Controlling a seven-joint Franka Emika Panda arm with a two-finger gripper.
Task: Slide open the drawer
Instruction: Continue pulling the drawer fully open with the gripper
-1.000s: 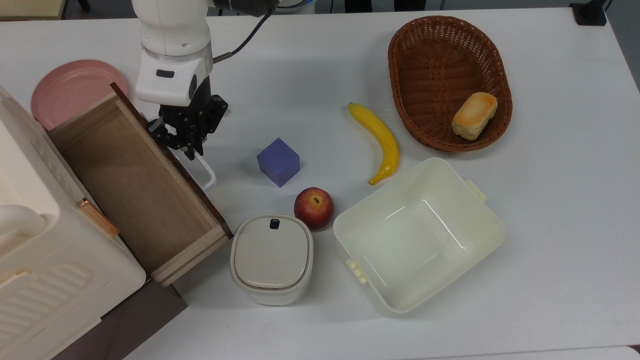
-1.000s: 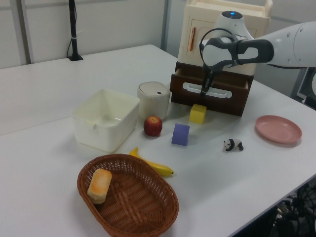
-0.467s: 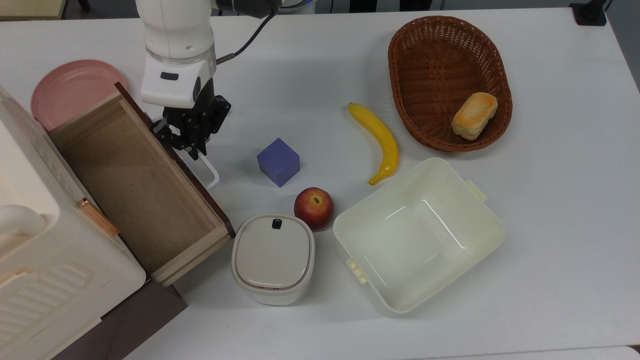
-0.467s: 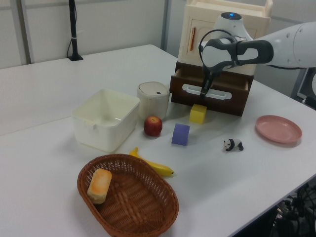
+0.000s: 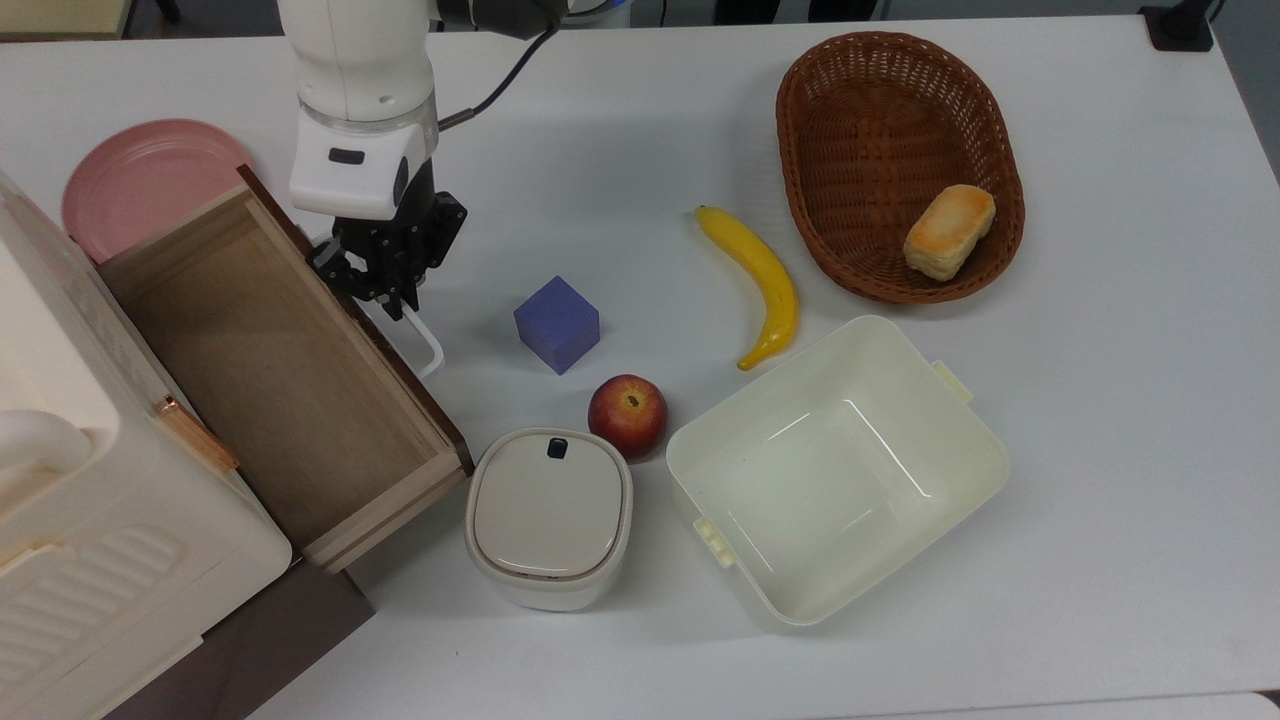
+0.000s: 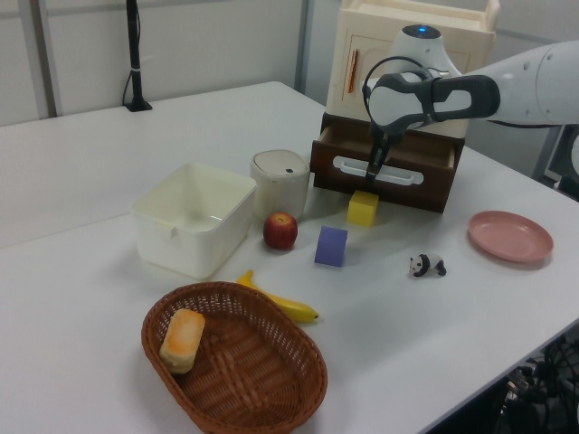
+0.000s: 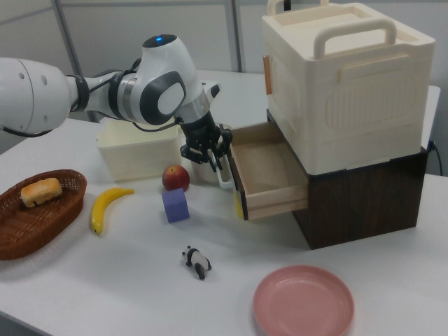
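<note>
The drawer [image 5: 270, 370] stands pulled well out of the dark brown cabinet under a cream box, and its light wood inside holds nothing. Its dark front panel [image 6: 425, 170] carries a white bar handle [image 5: 424, 345]. My gripper [image 5: 388, 292] points down near the handle's middle in the top view, shut on the bar. The left view has my gripper [image 6: 373, 168] on the handle [image 6: 403, 175], left of the middle. In the right view my gripper [image 7: 214, 162] is at the drawer's [image 7: 269, 171] front.
A purple cube [image 5: 557, 323], an apple [image 5: 627, 414] and a lidded white pot [image 5: 548, 518] lie just beyond the drawer front. A yellow block [image 6: 363, 208] sits right below the handle. Farther off are a cream bin [image 5: 970, 470], banana [image 5: 760, 283], basket [image 5: 898, 100], pink plate [image 5: 140, 180] and toy panda [image 6: 426, 265].
My gripper has moved a little toward the top view's right, and the drawer has slid slightly farther out with it.
</note>
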